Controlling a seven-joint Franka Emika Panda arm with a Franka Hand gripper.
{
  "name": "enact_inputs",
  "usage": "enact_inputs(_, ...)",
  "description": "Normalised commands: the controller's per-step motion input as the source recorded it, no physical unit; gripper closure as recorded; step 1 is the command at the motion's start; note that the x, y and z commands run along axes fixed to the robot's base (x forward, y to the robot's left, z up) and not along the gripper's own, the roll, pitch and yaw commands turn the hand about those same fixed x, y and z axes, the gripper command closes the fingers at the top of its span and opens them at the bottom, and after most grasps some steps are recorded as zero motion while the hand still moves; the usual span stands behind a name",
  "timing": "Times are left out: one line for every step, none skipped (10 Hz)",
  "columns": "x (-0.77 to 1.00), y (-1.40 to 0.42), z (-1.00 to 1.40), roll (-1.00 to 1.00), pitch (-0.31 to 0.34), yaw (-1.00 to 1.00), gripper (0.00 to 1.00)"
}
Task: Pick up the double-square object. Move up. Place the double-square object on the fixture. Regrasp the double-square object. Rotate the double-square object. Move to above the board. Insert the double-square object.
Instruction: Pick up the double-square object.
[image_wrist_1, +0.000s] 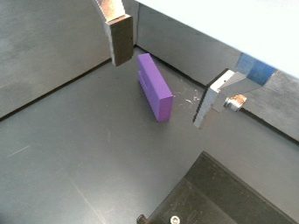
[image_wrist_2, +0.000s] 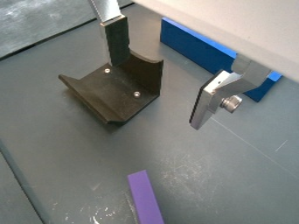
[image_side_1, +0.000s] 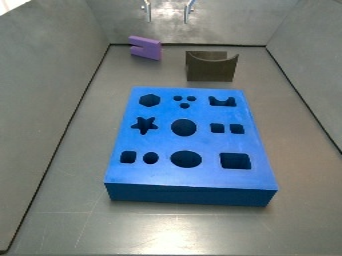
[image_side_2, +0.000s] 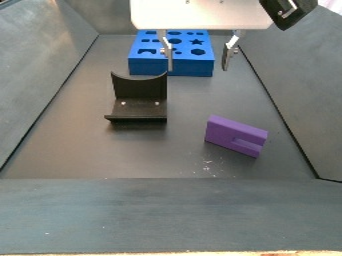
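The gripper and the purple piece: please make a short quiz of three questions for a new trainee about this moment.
1. True or false: the gripper is holding the double-square object.
2. Where does the double-square object lie? A) in a hole of the board; B) on the grey floor, apart from the fixture; C) in the notch of the fixture.
3. Fill in: in both side views the gripper hangs above the floor with its fingers ____ and nothing between them.

Key
1. False. It lies on the floor and the fingers are spread, touching nothing.
2. B.
3. open.
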Motion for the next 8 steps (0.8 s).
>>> enact_inputs(0.00, 0.03, 0.00, 0.00, 0.000, 0.00, 0.00)
enact_inputs(-0.13, 0.18, -0.14, -0.25, -0.174, 0.01, 0.00)
enact_inputs(-0.26, 0.20, -0.41, 0.02, -0.520, 0.34, 0.00)
enact_inputs(-0.35, 0.32, -0.47, 0.08, -0.503, 0.56, 0.00)
enact_inputs(-0.27, 0.32, -0.49, 0.03, -0.534, 0.61, 0.00)
enact_inputs(-0.45, 0.23, -0.49, 0.02, -0.540, 0.49, 0.00)
enact_inputs(-0.43, 0.21, -0.46, 0.00, -0.529, 0.51, 0.00)
enact_inputs(-0.39, 0.20, -0.47, 0.00, -0.540, 0.53, 0.00)
